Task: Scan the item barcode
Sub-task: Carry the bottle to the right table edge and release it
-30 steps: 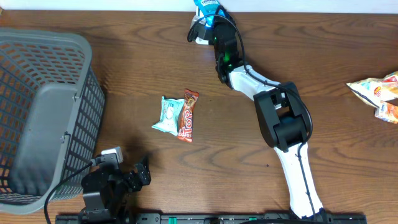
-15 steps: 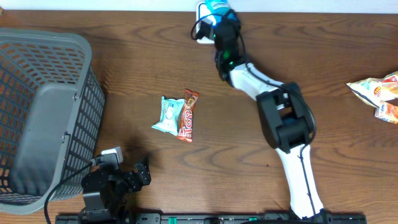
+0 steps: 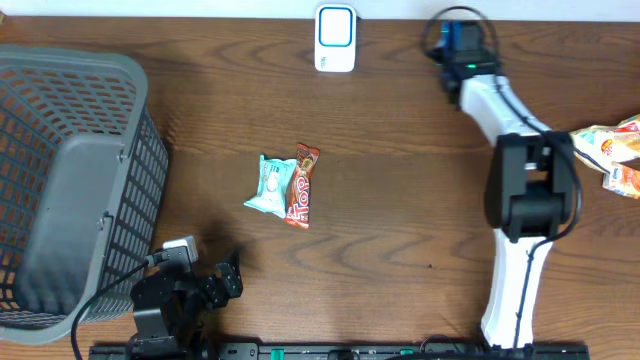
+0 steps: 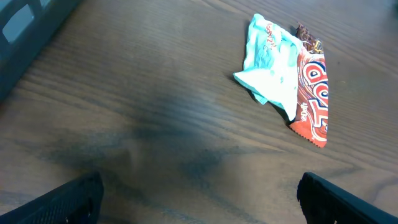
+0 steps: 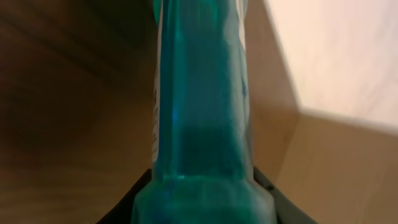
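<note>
The blue packet sits in the right gripper, clamped between the two dark fingers. In the right wrist view it fills the middle as a long teal strip running up from the fingers. No barcode shows on the face turned to that camera. From overhead, the packet is at the far edge of the table, to the right of the scanner and well apart from it. Whether it hangs above the wood or touches it, I cannot tell. The right arm reaches from the near edge up to that far corner, bent at the elbow.

The scanner is a white box with a blue panel, lying flat by the far edge with nothing over it.

Near the table's middle lie a pale wrapper and a red bar, side by side and touching, the bar on the right. The left wrist view shows the same pair, with the wrapper's edge lapping over the bar.

The left gripper is released, its fingers spread wide at the lower corners of its own view with bare wood between them. It rests low at the near left, just beside the basket, which is grey. A cream-coloured bag and an orange bag lie at the right edge.
</note>
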`<state>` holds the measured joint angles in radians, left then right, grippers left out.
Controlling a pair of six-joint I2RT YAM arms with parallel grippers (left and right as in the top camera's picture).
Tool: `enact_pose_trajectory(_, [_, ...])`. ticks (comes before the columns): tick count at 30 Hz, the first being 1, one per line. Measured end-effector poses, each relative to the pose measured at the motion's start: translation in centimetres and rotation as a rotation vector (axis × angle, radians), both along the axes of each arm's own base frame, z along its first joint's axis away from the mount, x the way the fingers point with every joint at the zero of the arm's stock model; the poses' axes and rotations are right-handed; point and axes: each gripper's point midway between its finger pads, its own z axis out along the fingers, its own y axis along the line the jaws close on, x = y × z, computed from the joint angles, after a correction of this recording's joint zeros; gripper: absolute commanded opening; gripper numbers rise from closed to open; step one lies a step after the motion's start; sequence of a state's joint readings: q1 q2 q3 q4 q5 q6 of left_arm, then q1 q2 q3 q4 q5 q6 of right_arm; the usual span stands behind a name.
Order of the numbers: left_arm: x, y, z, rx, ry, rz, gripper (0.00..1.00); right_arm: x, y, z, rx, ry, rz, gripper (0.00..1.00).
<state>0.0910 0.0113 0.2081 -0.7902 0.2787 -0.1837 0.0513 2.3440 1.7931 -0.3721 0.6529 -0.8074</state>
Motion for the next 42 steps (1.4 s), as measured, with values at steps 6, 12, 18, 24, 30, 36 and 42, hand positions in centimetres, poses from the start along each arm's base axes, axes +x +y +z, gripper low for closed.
enact_pose_trajectory(6, [0.0,0.0,0.0,0.0,0.0,0.0,0.98,-4.1,-8.1,-3.1,0.032,0.054,-0.194,0.01])
enact_pose_trajectory(12, [0.0,0.0,0.0,0.0,0.0,0.0,0.98,-8.3,-14.9,-4.1,0.045,0.043,-0.394,0.01])
enact_pose_trajectory(18, [0.0,0.0,0.0,0.0,0.0,0.0,0.98,-12.1,-20.3,-4.2,0.078,-0.02,-0.613,0.01])
enact_pose_trajectory(24, [0.0,0.0,0.0,0.0,0.0,0.0,0.98,-15.9,-24.2,-4.3,0.117,-0.103,-0.832,0.03])
enact_pose_trajectory(30, [0.0,0.0,0.0,0.0,0.0,0.0,0.98,-16.9,-25.2,-4.2,0.135,-0.174,-0.925,0.19])
enact_pose_trajectory(36, [0.0,0.0,0.0,0.0,0.0,0.0,0.98,-17.2,-24.9,-4.1,0.164,-0.211,-0.969,0.51])
enact_pose_trajectory(42, [0.0,0.0,0.0,0.0,0.0,0.0,0.98,-16.8,-24.3,-2.0,0.215,-0.268,-0.97,0.99])
